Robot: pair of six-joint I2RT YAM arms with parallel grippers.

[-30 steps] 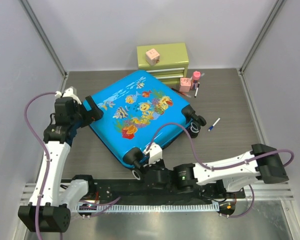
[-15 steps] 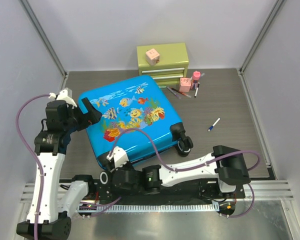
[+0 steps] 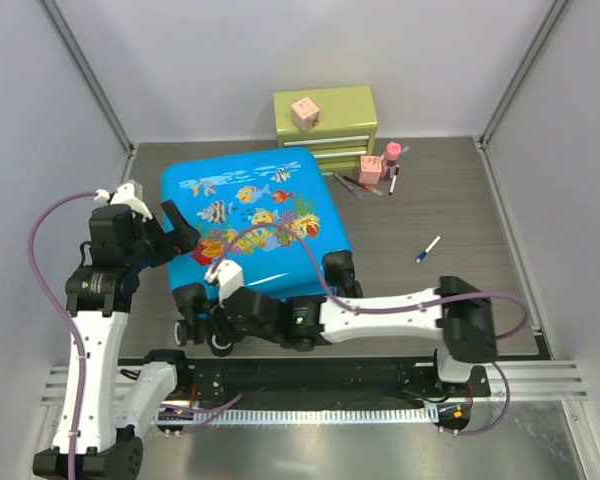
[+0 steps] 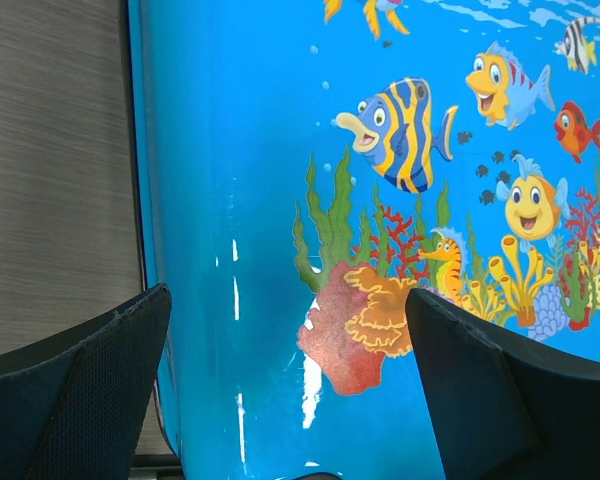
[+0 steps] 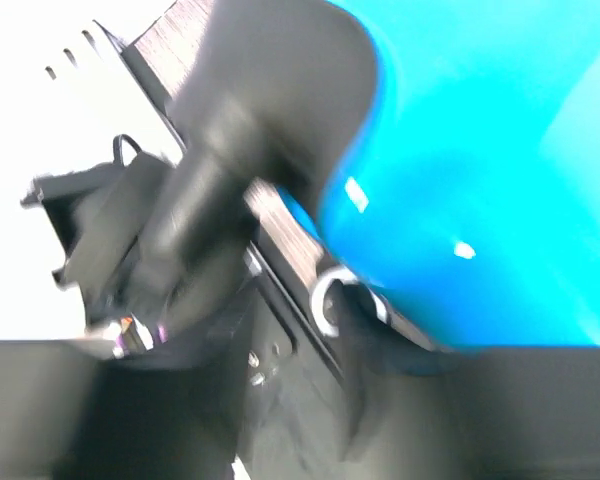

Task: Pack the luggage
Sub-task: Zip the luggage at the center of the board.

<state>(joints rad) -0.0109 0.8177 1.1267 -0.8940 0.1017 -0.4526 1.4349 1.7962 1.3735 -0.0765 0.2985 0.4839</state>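
Two views limited: right wrist is motion-blurred, so right gripper jaws can't tell; top view puts it at near-left corner of luggage. Left gripper jaws spread wide over luggage's left edge. Luggage lies shut on table.

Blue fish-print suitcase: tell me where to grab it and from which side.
Probably the left side edge of the bright blue fish-print hard-shell suitcase, coming from the left. It lies flat and closed, so its broad top gives fingers nothing to close on; only edges do.
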